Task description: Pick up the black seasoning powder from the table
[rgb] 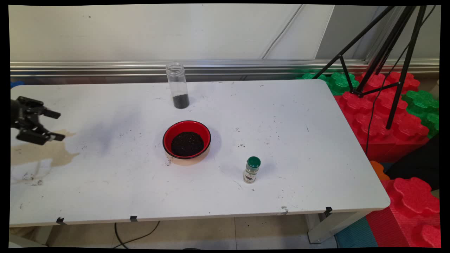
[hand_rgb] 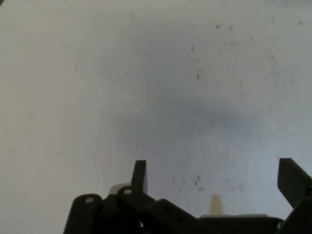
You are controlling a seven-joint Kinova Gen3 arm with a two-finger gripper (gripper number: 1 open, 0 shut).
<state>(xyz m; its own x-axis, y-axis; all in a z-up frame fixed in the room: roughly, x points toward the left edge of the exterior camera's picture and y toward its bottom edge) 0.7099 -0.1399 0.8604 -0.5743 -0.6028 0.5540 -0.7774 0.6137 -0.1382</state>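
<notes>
My gripper (rgb: pixel 58 125) hangs empty, fingers apart, at table's (rgb: pixel 299 140) left edge, over its tan shadow. Red bowl (rgb: pixel 186 142), open jar (rgb: pixel 177 85), spice bottle (rgb: pixel 252 170) well apart; careless sweep could topple jar.

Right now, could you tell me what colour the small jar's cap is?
Green; the cap shows best in the main view.

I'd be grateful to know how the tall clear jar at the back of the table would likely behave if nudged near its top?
The clear jar is tall and narrow, so it would probably tip rather than slide. Only a shallow dark layer sits at its bottom, so it is likely light. It has no lid, so those contents might spill onto the table.
</notes>
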